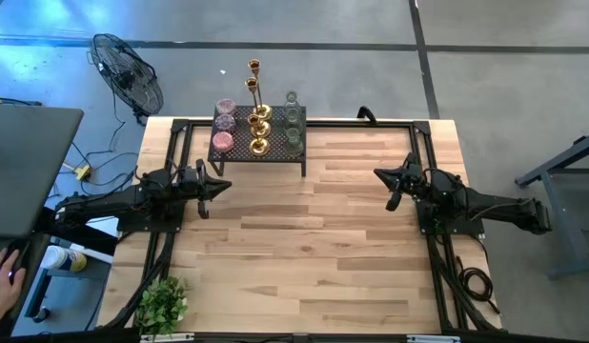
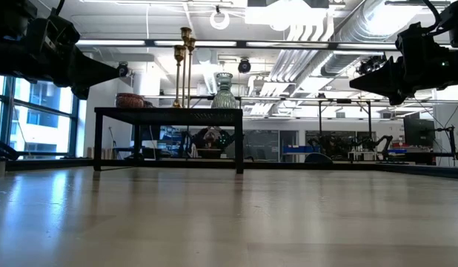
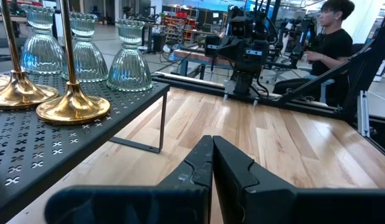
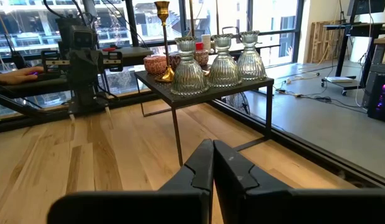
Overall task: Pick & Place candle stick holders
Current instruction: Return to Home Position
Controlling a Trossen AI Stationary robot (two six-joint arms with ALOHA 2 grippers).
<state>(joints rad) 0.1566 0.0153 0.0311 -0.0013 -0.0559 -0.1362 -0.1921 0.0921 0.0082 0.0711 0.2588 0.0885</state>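
The candle stick holders stand on a black mesh rack (image 1: 261, 145) at the table's far side: tall gold candlesticks (image 1: 257, 95) on round bases (image 3: 73, 109), pale-green glass ones (image 1: 293, 124) (image 4: 189, 73), and pink round ones (image 1: 223, 124). My left gripper (image 1: 221, 185) is shut and empty, above the table to the left of the rack; it also shows in its wrist view (image 3: 212, 152). My right gripper (image 1: 382, 175) is shut and empty, above the table to the right of the rack (image 4: 212, 155).
A leafy green plant (image 1: 163, 303) stands at the table's near left corner. A fan (image 1: 128, 71) stands on the floor beyond the far left corner. A person (image 3: 329, 43) sits beyond the table's right side. Bare wood (image 1: 304, 238) lies between the arms.
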